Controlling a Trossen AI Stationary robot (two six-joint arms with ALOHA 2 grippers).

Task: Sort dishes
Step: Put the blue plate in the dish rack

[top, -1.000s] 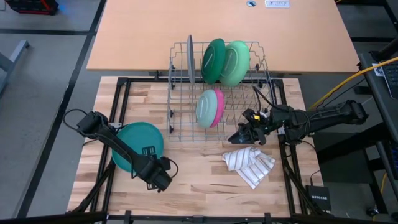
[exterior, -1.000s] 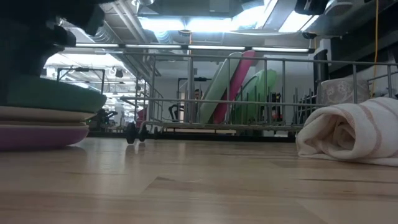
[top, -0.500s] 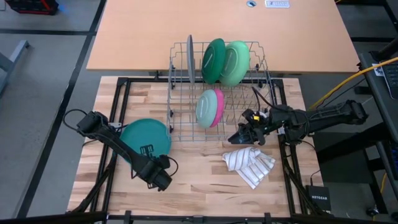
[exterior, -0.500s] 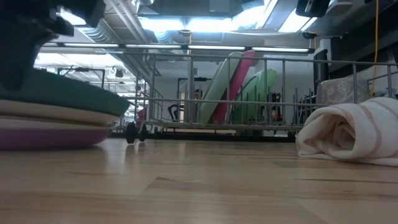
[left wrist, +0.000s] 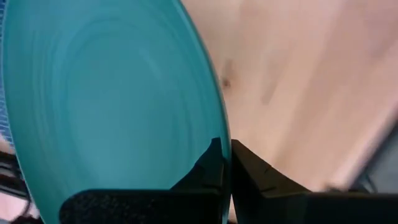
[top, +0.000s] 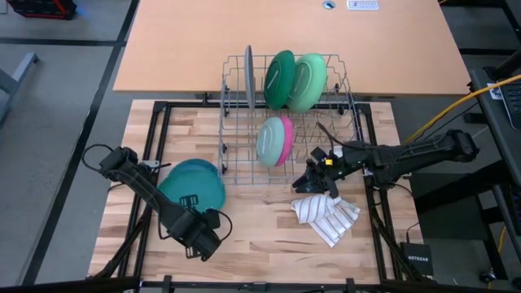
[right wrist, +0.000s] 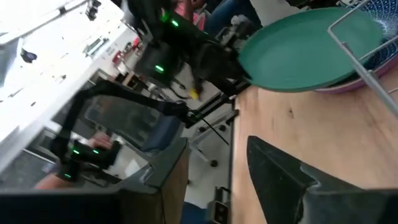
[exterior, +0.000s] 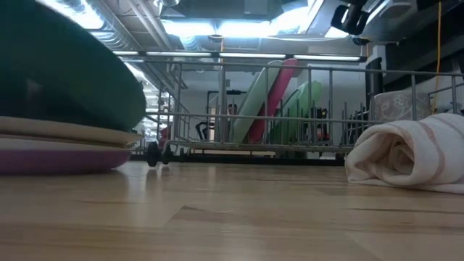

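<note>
A teal plate [top: 190,182] tops a stack of dishes at the table's left, over a cream plate [exterior: 65,132] and a purple plate [exterior: 58,156]. My left gripper [top: 190,200] is shut on the teal plate's near rim, and the plate stands tilted. My right gripper [top: 313,181] hangs open and level near the wire rack's near right corner, with nothing between its fingers. The rack [top: 285,114] holds a grey plate, a dark green one and a light green one upright in its far row. A light green and a pink one stand in its near row. My left gripper pinches the teal plate's rim [left wrist: 219,134] on its near side, one finger [left wrist: 208,165] over the plate's face and one [left wrist: 252,171] outside the edge. The fingers point down from above. The held edge is raised and the plate's far edge [exterior: 136,125] rests on the stack.
A white striped cloth [top: 326,216] lies crumpled on the table, right of centre near the front and just below my right gripper. The rack fills the table's far middle. Bare wood [top: 260,220] shows between the stack and the cloth.
My left gripper has shut on the teal plate's near rim and risen. The plate's near edge has tipped up off the stack, and the plate has shifted a little toward the rack. My right gripper has rolled slightly and edged toward the table's left.
</note>
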